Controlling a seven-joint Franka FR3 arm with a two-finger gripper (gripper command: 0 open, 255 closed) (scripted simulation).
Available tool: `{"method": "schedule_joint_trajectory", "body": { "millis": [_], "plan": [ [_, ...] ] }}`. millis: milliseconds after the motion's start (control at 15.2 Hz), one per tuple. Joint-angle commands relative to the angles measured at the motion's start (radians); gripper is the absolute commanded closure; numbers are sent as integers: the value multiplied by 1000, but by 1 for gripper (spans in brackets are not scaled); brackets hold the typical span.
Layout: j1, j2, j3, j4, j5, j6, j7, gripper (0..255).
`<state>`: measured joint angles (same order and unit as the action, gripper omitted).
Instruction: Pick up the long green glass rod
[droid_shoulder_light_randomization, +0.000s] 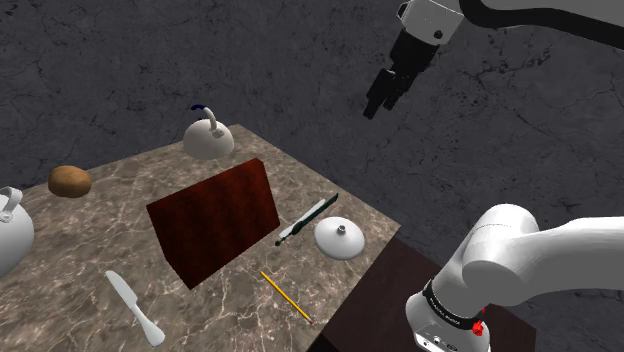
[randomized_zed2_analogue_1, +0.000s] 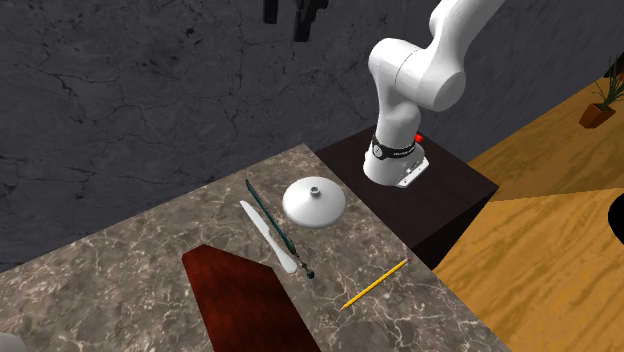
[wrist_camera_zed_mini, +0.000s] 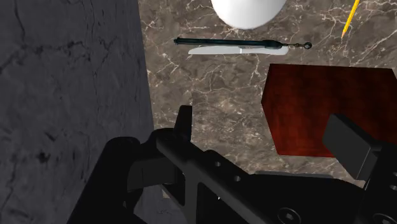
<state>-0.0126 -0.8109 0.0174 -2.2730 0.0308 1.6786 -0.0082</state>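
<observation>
Up high, well apart from the red block (droid_shoulder_light_randomization: 215, 220), gripper (droid_shoulder_light_randomization: 382, 100): black fingers spread wide, nothing between them.
Rod (wrist_camera_zed_mini: 242, 42): long, dark green, flat on the marble table (droid_shoulder_light_randomization: 100, 260), just off one side of the block, untouched.
Table knife (wrist_camera_zed_mini: 216, 49): white, right alongside the rod, between it and the block.
Lid (droid_shoulder_light_randomization: 340, 238): white dome with a knob, just past the rod from the block.
Pencil (droid_shoulder_light_randomization: 286, 296): yellow, off the block's corner, near the table edge.
Kettle (droid_shoulder_light_randomization: 208, 138): white, behind the block in the shoulder view.
Second knife (droid_shoulder_light_randomization: 133, 307): white, on the block's other side from the rod.
</observation>
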Motion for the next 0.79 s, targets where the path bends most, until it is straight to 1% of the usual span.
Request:
{"method": "schedule_joint_trajectory", "body": {
  "millis": [0,396,726],
  "plan": [
    [0,0,0,0,0,0,0,0],
    [-65,-33,152,-179,71,126,322,0],
    [-111,0,294,-275,144,237,595,0]
  ]
}}
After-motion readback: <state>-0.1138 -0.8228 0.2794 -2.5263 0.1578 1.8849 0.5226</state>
